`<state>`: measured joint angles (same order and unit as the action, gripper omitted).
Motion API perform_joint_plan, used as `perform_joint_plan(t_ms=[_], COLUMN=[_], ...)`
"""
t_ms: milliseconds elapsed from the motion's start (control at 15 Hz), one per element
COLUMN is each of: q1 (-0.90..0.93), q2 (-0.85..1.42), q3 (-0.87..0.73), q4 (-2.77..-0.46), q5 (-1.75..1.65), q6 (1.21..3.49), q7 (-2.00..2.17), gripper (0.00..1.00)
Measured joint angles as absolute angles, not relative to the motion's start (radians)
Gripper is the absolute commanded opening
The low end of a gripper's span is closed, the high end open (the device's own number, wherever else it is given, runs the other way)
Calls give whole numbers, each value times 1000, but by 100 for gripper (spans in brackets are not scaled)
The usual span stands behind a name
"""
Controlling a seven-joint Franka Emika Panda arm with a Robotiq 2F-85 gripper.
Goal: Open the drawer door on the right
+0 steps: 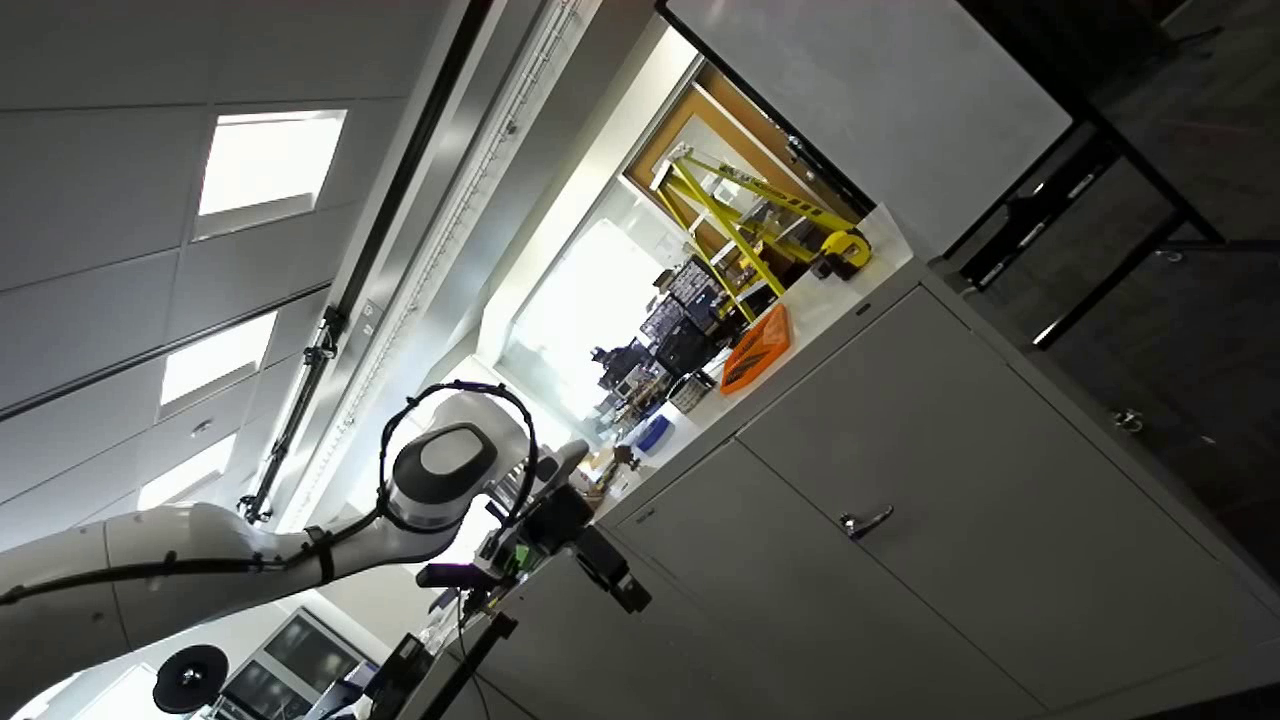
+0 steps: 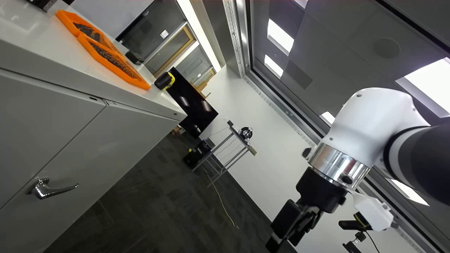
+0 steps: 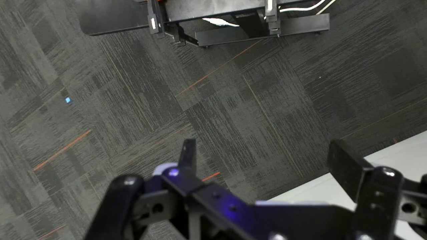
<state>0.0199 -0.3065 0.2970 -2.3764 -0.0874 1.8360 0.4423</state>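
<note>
My end effector is wide and empty, well apart from the right door, which looks closed. Handle sits at its inner edge, presumably to unlatch it; I'm likely spread to straddle that.

A rounded white arm is wearing looped black cable and a silver metal collar; its angular black gripper is showing round metallic screws.

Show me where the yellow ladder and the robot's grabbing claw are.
Yellow ladder (image 1: 738,239), in an exterior view: on a side rail.
Gripper (image 3: 262,148) (the claw), in the wrist view: midway between its fingertips.
</note>
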Motion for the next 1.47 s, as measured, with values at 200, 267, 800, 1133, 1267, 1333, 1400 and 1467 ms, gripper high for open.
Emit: perform_joint_plan(t_ms=[200, 267, 800, 1133, 1267, 1333, 1400, 1467], q1=[28, 30, 32, 21, 2, -8, -15, -17], q2=[-292, -280, -49, 120, 172, 196, 219, 237], q3=[275, 265, 145, 93, 94, 94, 89, 83], q4=[-2376, -2376, -2362, -2317, -2288, -2274, -2261, -2251], q5=[-87, -86, 37, 389, 559, 613, 607, 592], q6=[1872, 1902, 2274, 2439, 2443, 2439, 2422, 2411], q7=[442, 442, 298, -77, -241, -297, -299, -286], gripper=[100, 100, 100, 100, 100, 100, 100, 100])
